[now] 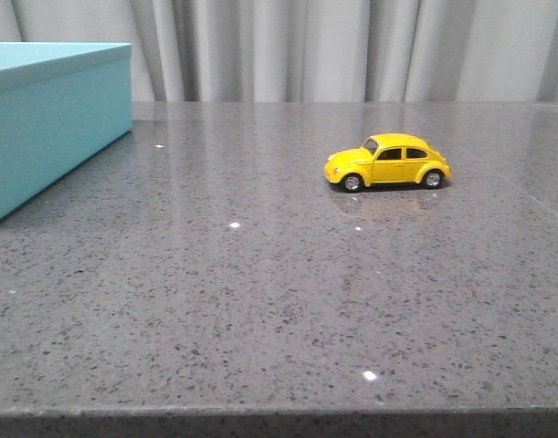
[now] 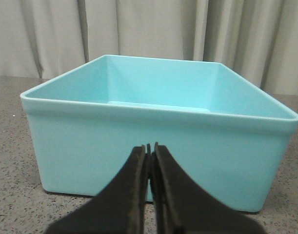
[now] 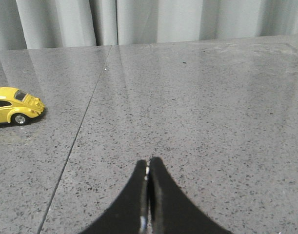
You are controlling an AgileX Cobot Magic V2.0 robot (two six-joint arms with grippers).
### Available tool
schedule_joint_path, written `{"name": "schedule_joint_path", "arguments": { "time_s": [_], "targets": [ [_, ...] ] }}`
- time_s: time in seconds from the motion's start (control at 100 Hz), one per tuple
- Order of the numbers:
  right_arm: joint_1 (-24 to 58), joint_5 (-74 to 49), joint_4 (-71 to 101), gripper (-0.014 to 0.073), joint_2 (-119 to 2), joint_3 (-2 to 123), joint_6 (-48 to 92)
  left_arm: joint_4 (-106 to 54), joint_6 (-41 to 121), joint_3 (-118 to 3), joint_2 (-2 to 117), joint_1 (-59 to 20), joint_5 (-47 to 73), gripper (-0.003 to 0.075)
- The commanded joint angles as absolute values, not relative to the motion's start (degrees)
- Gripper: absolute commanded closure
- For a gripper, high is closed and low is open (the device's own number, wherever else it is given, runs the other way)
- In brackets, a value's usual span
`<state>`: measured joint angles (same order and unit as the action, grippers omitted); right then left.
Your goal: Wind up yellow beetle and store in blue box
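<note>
left gripper [image 2: 149,161] fingers pressed together, holding nothing, poised just before the near wall of the blue box [image 2: 158,146]. right gripper [image 3: 148,175] likewise closed and empty, above the grey speckled table [image 1: 260,301]. yellow beetle [image 1: 388,161] stands on its wheels on the table, well right of the box, apart from both grippers.

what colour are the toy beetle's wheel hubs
Silver, inside black tyres on the yellow beetle; clearest in the front view.
</note>
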<state>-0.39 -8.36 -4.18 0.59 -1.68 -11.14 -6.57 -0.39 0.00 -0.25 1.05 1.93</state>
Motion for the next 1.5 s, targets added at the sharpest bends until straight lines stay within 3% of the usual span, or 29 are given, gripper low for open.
{"name": "schedule_joint_path", "arguments": {
  "time_s": [0.0,1.49],
  "targets": [
    [-0.75,-4.22,-4.85,0.0658,1.83,-0.70,-10.92,-6.98,-0.83,1.18,-2.14,0.74,-2.15,0.0739],
    [-0.70,-0.43,-4.75,0.0658,1.36,1.06,-10.92,-7.68,0.00,0.45,-2.14,0.74,-2.29,0.0739]
  ]
}}
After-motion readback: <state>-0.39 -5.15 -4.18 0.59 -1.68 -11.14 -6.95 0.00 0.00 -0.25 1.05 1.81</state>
